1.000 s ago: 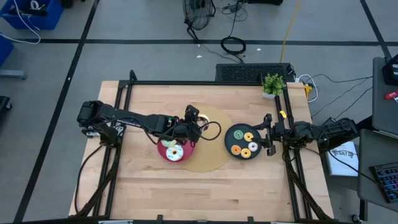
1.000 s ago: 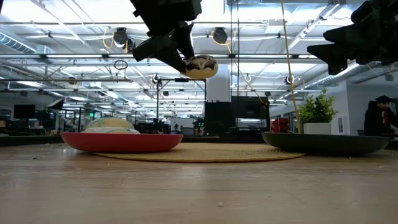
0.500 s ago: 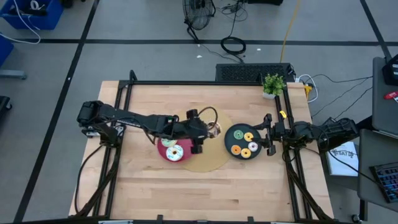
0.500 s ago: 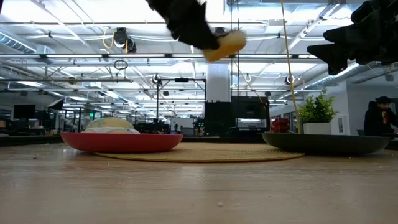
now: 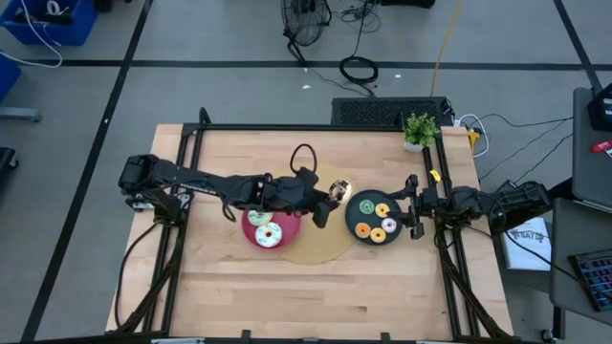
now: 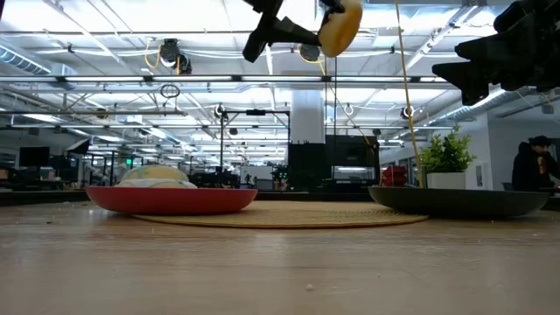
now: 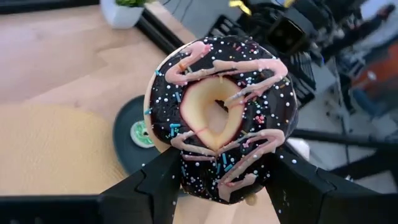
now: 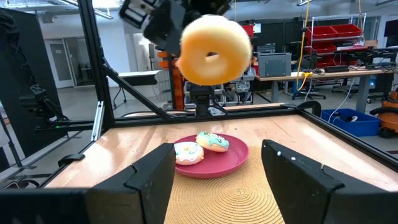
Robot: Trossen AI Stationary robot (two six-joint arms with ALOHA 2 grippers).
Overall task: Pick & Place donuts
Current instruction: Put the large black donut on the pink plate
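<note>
Chocolate-brown icing with pink drizzle and sprinkles is covering the donut (image 7: 221, 118) that the left gripper (image 5: 330, 196) is pinching between its two dark fingers (image 7: 155, 186), holding it in the air above the round woven mat (image 5: 320, 250), between the pink plate (image 5: 287, 229) and the black plate (image 5: 356, 219); in the low view the ring is hanging high over the table (image 6: 280, 262), showing its plain pale underside; on the pink plate two donuts are lying, a teal-iced one (image 8: 214, 142) and a white-iced one (image 8: 188, 152); on the black plate five donuts are sitting, green (image 5: 366, 204), two yellow (image 5: 382, 211), orange (image 5: 363, 229) and another (image 5: 377, 235); farther right, the right gripper (image 5: 413, 206) is waiting just beside the black plate's rim, its fingers (image 8: 146, 180) spread apart and holding nothing.
</note>
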